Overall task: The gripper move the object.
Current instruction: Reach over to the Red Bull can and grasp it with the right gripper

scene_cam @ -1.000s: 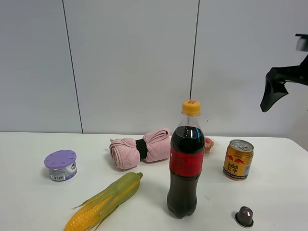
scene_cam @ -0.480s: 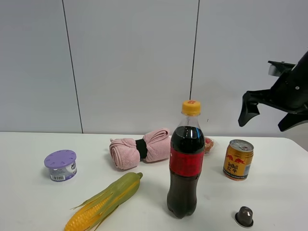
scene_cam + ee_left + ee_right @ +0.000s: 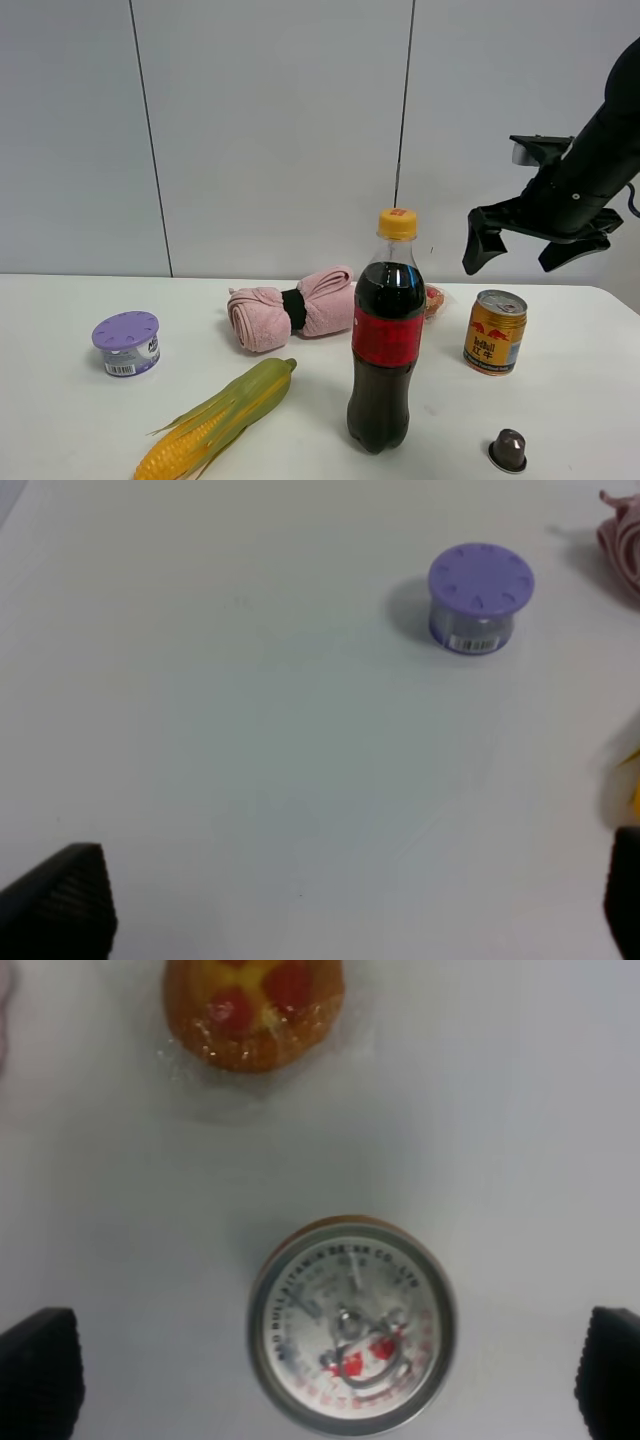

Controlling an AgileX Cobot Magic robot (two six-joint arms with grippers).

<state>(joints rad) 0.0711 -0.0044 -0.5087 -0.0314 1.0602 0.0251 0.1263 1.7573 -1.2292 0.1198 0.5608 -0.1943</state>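
Exterior high view showed the right gripper suspended in the air above the Red Bull can, clear of it, with its two fingers spread wide and nothing between them. The can stood upright on the white table, toward the right side, to the right of the cola bottle and behind the small dark coffee capsule. A wrapped orange pastry lay just behind and to the left of the can, apart from it. The right wrist view looked straight down on the can's silver top, with one black fingertip showing well clear on either side of the can. The left gripper was likewise open and empty over bare table, with the purple-lidded tub ahead of it and well apart. A rolled pink towel lay behind the bottle, and an ear of corn lay near the front edge, left of the bottle.
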